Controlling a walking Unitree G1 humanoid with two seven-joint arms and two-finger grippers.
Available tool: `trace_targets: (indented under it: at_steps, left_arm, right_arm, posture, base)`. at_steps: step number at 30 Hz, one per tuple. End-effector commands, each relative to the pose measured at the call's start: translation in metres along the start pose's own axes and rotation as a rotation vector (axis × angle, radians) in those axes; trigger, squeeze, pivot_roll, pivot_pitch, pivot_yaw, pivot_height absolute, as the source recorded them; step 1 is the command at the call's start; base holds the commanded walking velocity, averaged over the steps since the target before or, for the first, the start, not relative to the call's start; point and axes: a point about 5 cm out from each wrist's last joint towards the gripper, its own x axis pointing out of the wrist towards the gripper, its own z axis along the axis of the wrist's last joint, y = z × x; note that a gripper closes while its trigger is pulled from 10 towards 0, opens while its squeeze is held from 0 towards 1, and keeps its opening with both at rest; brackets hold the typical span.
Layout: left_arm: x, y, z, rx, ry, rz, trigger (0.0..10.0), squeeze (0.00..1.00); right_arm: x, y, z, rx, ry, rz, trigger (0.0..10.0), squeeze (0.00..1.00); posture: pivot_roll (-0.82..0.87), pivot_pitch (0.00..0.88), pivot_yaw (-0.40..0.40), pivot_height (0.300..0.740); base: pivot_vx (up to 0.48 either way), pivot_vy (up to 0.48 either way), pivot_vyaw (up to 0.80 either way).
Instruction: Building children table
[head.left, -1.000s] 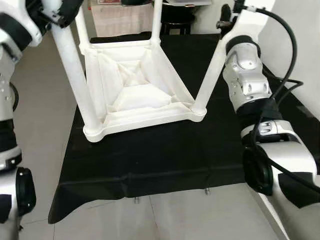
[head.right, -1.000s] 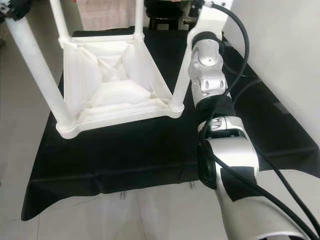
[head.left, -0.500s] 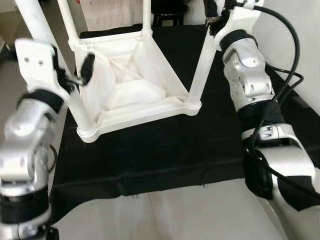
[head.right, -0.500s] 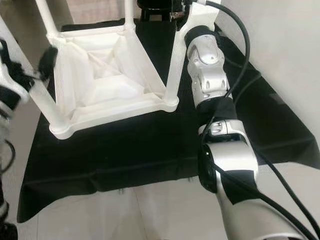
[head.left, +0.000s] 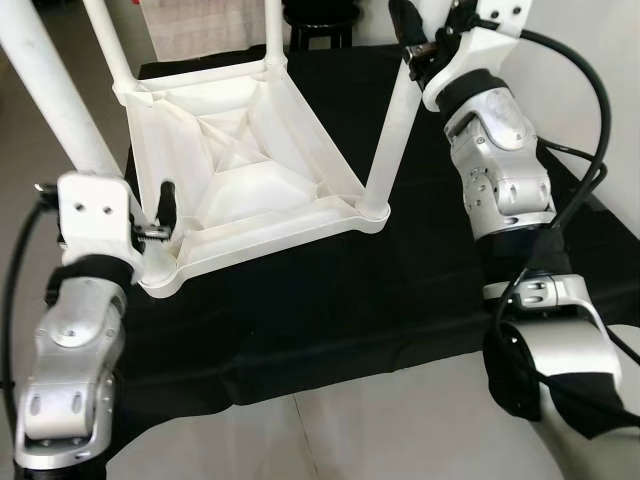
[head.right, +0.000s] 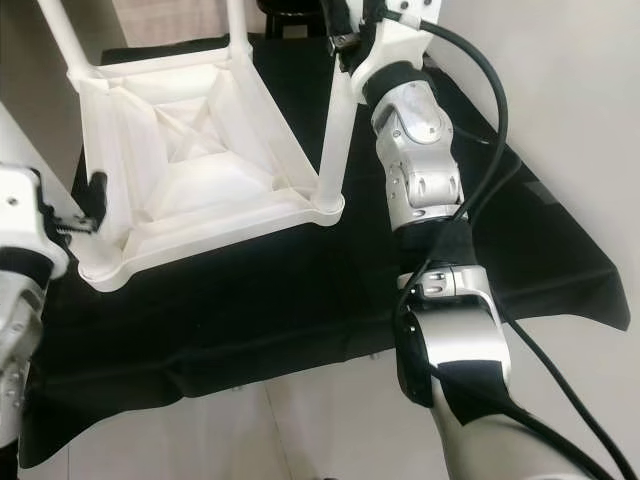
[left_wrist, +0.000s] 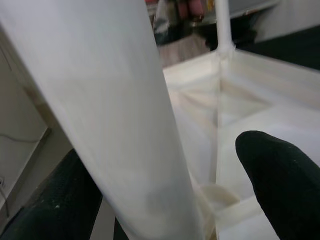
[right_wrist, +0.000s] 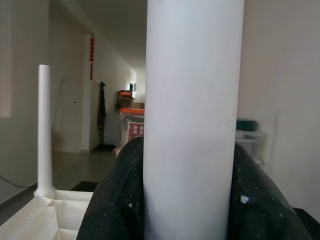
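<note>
Right tool (head.left: 425, 40) clamping table leg (head.left: 392, 130)

You are looking down at a counter under a black cloth (head.left: 330, 300) that is hanging over its near edge, pale floor tiles (head.left: 380, 430) showing below. A white wall (head.right: 570, 110) is running along the right side.
</note>
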Motion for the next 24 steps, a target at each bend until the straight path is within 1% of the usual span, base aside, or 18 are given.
trace_targets:
  at_steps: [1,3,4,5,24]
  left_arm:
    - [-0.002,-0.001,-0.015,0.019,0.051,0.024,10.0,0.0]
    - [-0.003,-0.003,-0.029,0.017,0.097,0.051,10.0,0.0]
    - [-0.003,-0.003,-0.029,0.017,0.097,0.051,10.0,0.0]
    - [-0.004,-0.005,-0.034,0.009,0.116,0.055,10.0,0.0]
    - [-0.004,-0.005,-0.034,0.009,0.116,0.055,10.0,0.0]
  right_arm:
    - [-0.039,0.038,-0.104,0.071,0.495,0.2,10.0,0.0]
    - [-0.041,0.04,-0.102,0.069,0.498,0.217,10.0,0.0]
    - [-0.041,0.04,-0.102,0.069,0.498,0.217,10.0,0.0]
    - [-0.043,0.04,-0.102,0.071,0.501,0.22,10.0,0.0]
    - [-0.043,0.04,-0.102,0.071,0.501,0.22,10.0,0.0]
  posture:
    - [0.03,0.181,-0.036,0.74]
    - [0.02,0.187,-0.039,0.74]
    - [0.02,0.187,-0.039,0.74]
    - [0.0,0.187,-0.046,0.74]
    - [0.0,0.187,-0.046,0.74]
  base:
    - [0.0,0.0,0.0]
    - [0.0,0.0,0.0]
    - [0.0,0.0,0.0]
    - [0.0,0.0,0.0]
    - [0.0,0.0,0.0]
